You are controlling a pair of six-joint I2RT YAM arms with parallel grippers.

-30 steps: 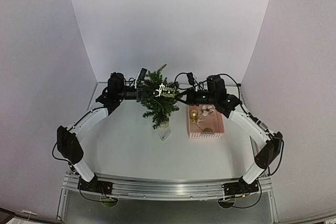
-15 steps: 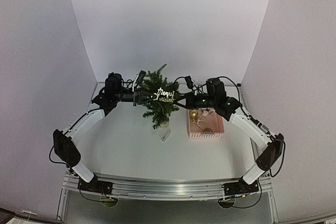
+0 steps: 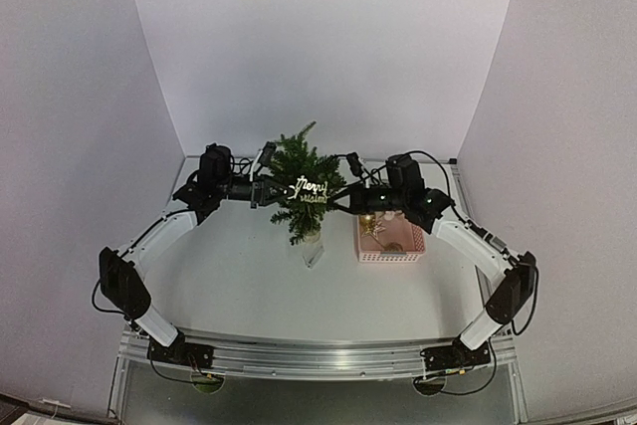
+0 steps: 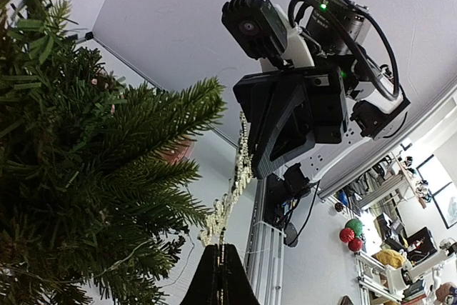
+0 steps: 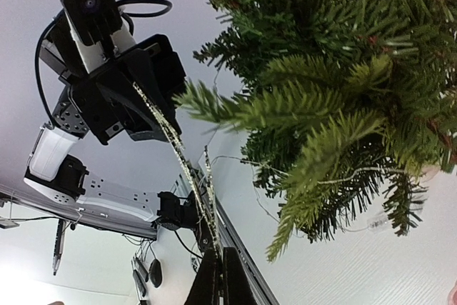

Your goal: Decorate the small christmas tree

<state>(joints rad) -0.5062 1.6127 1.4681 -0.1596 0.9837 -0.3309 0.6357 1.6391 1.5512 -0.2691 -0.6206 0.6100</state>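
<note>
The small christmas tree point(image 3: 299, 161) is seen standing upright on the table point(image 3: 239, 276), towards its far edge. A gold lettered sign point(image 3: 311, 189) is held across the front of its branches, clear of the table. The sign's left end is pinched by the closed fingers of the left gripper point(image 3: 279, 192), and its right end by those of the right gripper point(image 3: 338, 202). A pink basket point(image 3: 393, 257) with small ornaments inside is placed just right of the tree and is partly covered by the right arm. A small pale item point(image 3: 315, 258) is seen lying just in front of the tree's base.
</note>
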